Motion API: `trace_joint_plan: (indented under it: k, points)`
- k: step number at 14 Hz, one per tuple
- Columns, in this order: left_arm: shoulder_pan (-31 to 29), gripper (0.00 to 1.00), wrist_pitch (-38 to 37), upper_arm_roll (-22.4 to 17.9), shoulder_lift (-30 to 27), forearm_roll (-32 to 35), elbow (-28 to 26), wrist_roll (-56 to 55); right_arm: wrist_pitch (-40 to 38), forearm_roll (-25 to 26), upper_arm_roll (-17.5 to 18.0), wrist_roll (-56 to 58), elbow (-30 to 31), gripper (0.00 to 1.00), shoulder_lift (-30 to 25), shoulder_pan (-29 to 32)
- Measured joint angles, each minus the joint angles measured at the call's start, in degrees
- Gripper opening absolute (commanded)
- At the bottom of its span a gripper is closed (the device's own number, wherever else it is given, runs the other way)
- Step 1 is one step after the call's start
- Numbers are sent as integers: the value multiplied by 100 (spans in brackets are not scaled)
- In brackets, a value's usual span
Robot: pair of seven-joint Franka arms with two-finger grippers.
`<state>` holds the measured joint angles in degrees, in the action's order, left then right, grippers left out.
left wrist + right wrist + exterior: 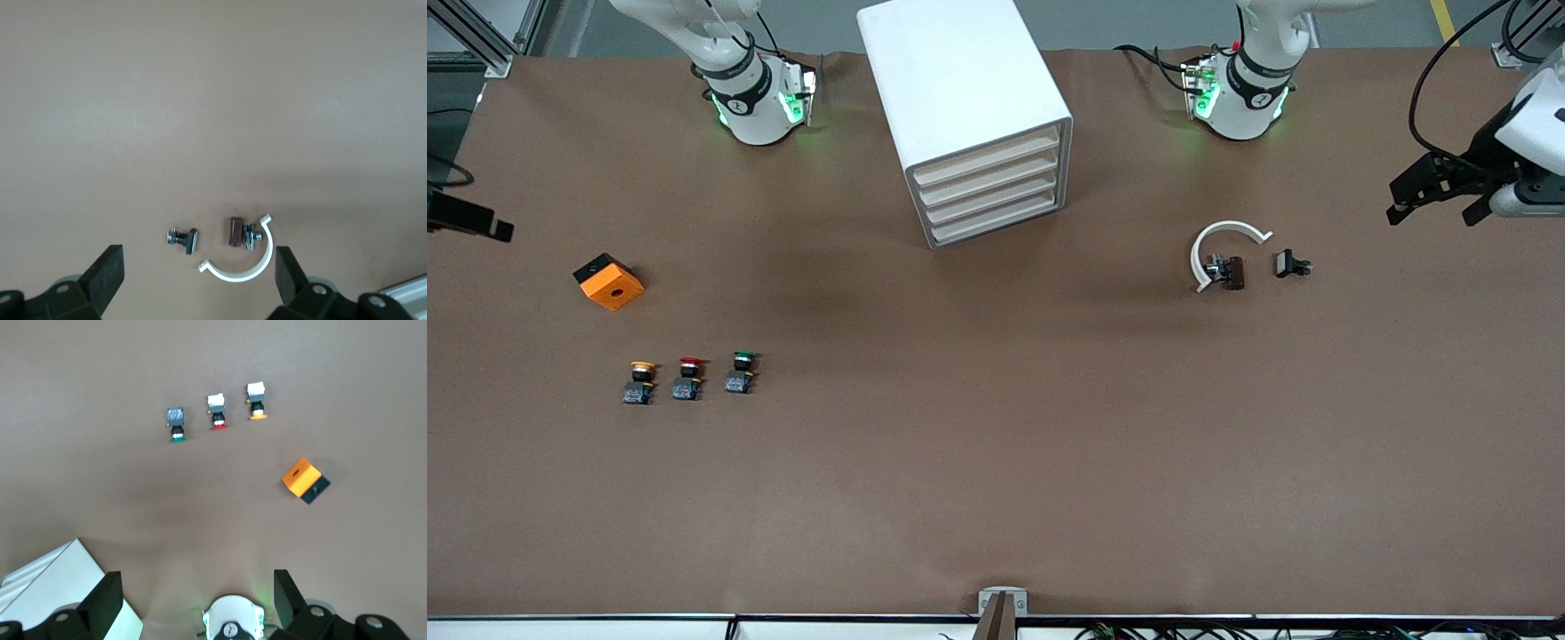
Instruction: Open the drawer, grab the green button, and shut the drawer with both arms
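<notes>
Drawer [991,190] shut in cabinet [960,98]. Green button [740,372] on table [996,462], at cabinet's 7 o'clock. Left gripper [1436,191] and right gripper [193,600] move, fingers wide apart, empty.

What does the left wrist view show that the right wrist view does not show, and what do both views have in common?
Only the left wrist view shows the white curved clip, the brown part inside its curve and the small black bolt piece.

Only the right wrist view shows the green button, the red button, the yellow button, the orange box and the right arm's base.

Both show the brown table, a corner of the white cabinet and an open gripper's own fingers.
</notes>
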<state>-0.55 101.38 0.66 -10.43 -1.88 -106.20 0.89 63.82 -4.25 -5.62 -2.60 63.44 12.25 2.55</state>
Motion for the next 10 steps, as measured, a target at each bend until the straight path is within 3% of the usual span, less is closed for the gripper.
trace_joint_plan:
  k: [4,10]
  points:
    - [24,100,-146,23,321,0,437,0,-301,197,8,2,77,100,-382,4]
    - [28,100,-529,26,597,0,947,-8,235,252,31,3,732,100,-654,3]
